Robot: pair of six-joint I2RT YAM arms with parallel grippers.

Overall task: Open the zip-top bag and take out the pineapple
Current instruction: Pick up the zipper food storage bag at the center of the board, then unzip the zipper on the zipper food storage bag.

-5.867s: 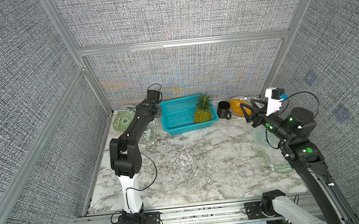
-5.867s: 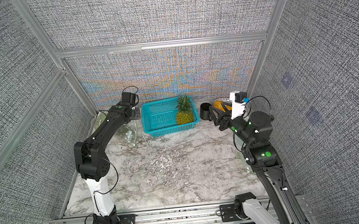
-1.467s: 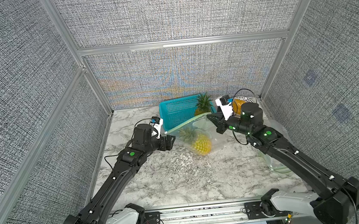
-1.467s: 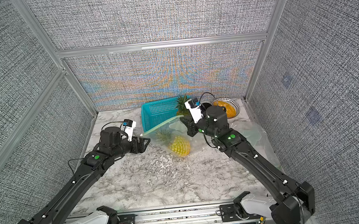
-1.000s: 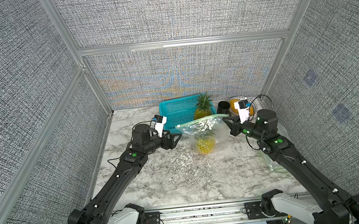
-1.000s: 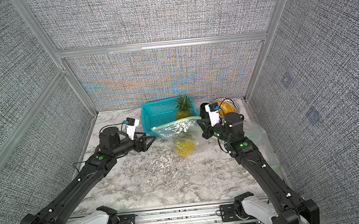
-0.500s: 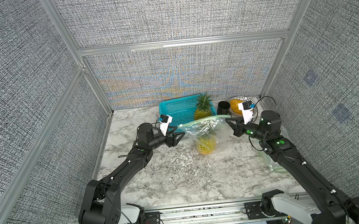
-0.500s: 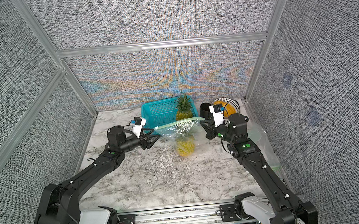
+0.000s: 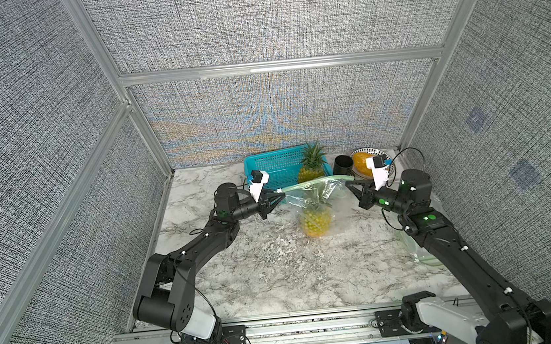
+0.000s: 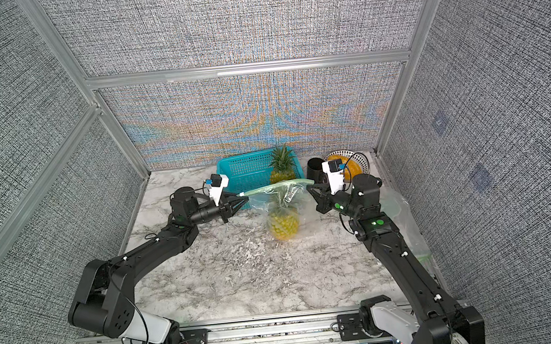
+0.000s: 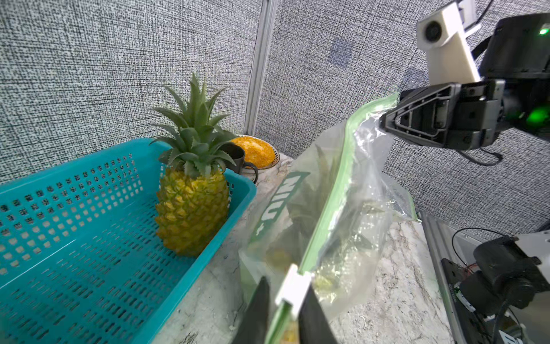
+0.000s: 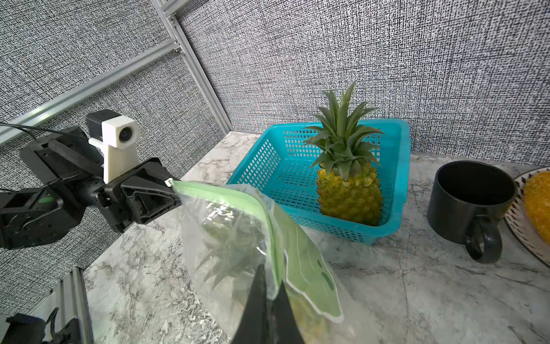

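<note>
**Bag held taut before the basket.** The zip-top bag (image 9: 309,195) hangs stretched between two arms just in front of the teal basket (image 9: 272,166). Its green zip strip runs roughly level along the basket's front wall, one long line from end effector to end effector.

The pineapple (image 9: 316,223) sits inside the clear plastic with its long axis near upright. Its leafy crown points up toward the strip and its yellow body hangs lowest, close to the marbled counter (image 9: 270,276) in front of the basket. Whether the bag's bottom touches the counter cannot be told.

The left end effector (image 9: 282,195) is clamped on one end of the strip, its fingers shut at the white slider (image 11: 293,287). The right end effector (image 9: 347,183) pinches the opposite top corner, just past the basket's corner — its fingers are closed flat on the plastic in the right wrist view.

A second pineapple (image 9: 309,171) stands upright in the basket's corner nearest the bag. A black mug (image 9: 342,165) stands just beside the basket.
</note>
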